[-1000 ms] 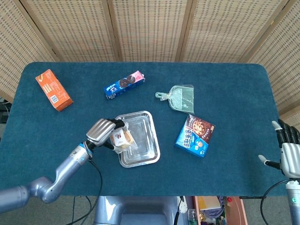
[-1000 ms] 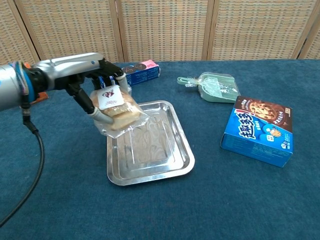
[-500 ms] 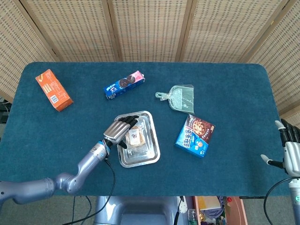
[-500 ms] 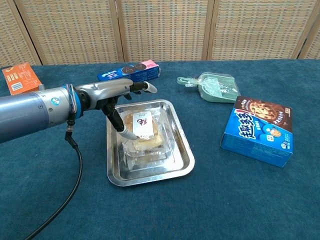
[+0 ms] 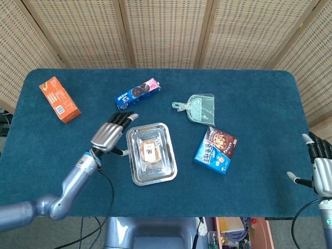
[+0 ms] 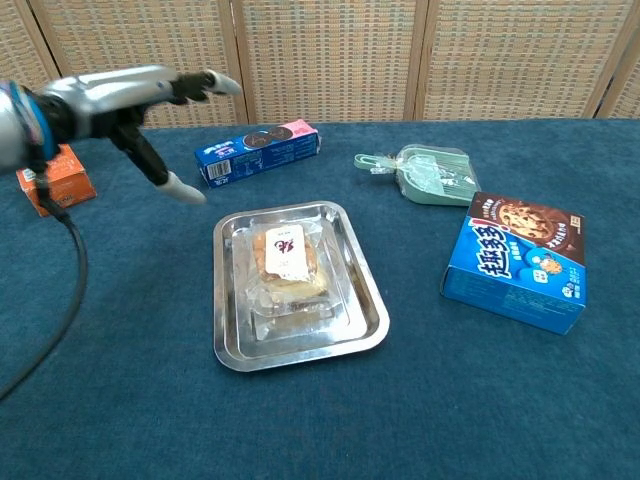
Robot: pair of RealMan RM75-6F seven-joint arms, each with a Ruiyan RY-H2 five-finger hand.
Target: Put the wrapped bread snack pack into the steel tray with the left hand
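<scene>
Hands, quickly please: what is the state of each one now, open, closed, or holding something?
Left hand: open, holding nothing, beside the steel tray.
Right hand: open, holding nothing, at the table's right edge.

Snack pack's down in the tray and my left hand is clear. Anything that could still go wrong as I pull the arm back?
Two small risks. The left robot hand hangs open close to the steel tray, so a low retreat could nudge it and shift the bread snack pack. The blue cookie tube lies just beyond the fingertips; swinging outward might clip it. Lifting first looks safer.
</scene>
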